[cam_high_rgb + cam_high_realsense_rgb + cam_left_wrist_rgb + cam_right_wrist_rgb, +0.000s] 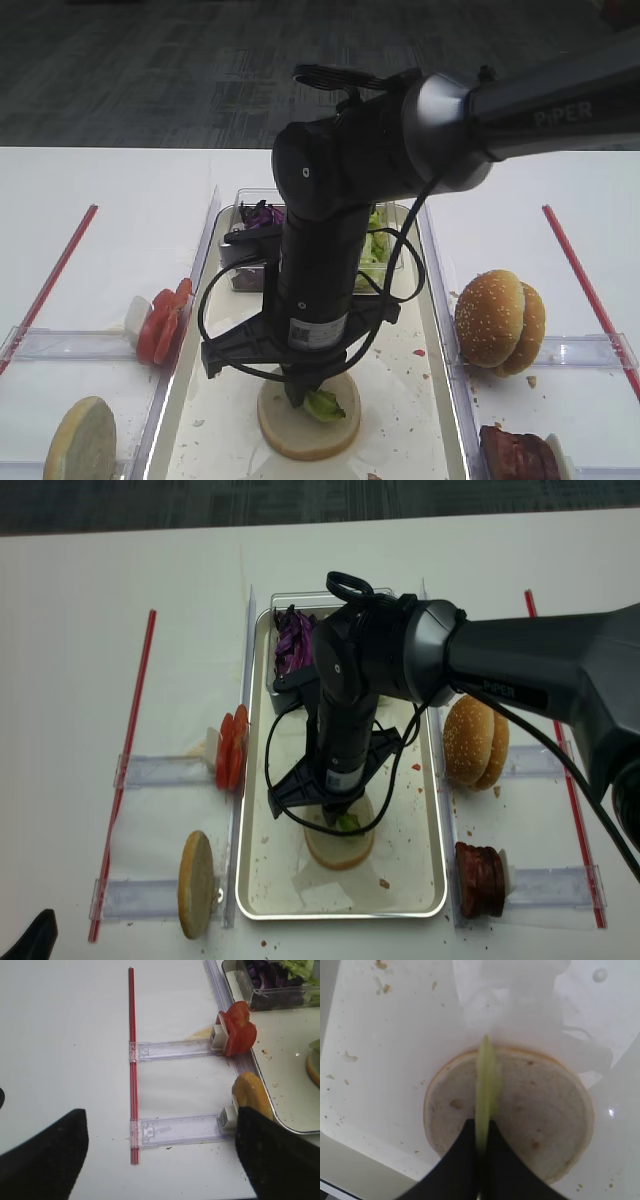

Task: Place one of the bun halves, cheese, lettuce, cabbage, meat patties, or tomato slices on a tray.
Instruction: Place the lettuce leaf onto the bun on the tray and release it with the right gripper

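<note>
The right gripper [305, 398], jaws closed on a piece of lettuce [325, 405], points straight down over a flat-cut bun half [308, 420] lying on the tray [255, 780] toward its near end, the leaf touching the bun's cut face. Farther along the tray, at its far end, a clear box [243, 200] holds purple cabbage [293, 640] and more green leaves. Off the tray's left edge stand tomato slices [162, 322] and another bun half [82, 440]; off its right edge, sesame bun halves [498, 320] and meat patties [480, 878]; the left gripper [160, 1155] waits with jaws spread wide, empty.
</note>
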